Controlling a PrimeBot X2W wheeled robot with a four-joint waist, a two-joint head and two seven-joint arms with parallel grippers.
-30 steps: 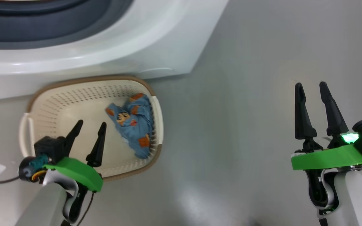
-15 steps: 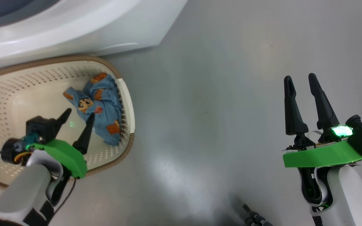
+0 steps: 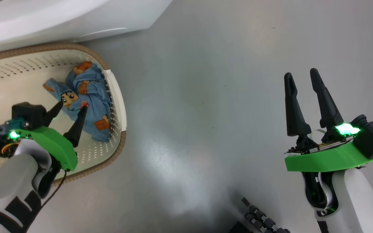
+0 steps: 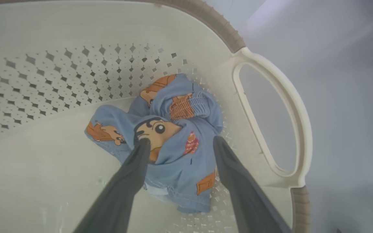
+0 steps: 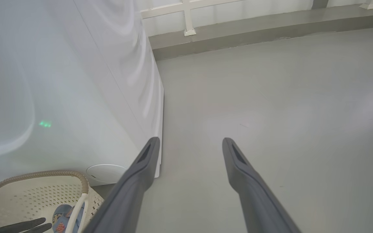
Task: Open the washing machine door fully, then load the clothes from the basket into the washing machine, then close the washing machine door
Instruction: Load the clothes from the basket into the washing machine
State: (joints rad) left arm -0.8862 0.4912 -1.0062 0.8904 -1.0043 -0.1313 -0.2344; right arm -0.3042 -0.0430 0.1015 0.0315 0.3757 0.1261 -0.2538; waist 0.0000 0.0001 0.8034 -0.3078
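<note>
Clothes [image 3: 91, 94] in basket [image 3: 44, 47], left end effector [image 3: 72, 106] spread over them, right end effector [image 3: 300, 73] spread

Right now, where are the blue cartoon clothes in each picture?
Head view: the blue cartoon clothes sit upper left, inside the basket.
Left wrist view: middle, beside the cream handle.
Right wrist view: bottom-left corner, tiny.
Shared landmark: the basket's cream handle, right beside them.

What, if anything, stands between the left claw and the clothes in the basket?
Nothing visible does. The left claw reaches into the basket, jaws open on either side of the bunched top of the clothes. No other item covers the fabric.
</note>
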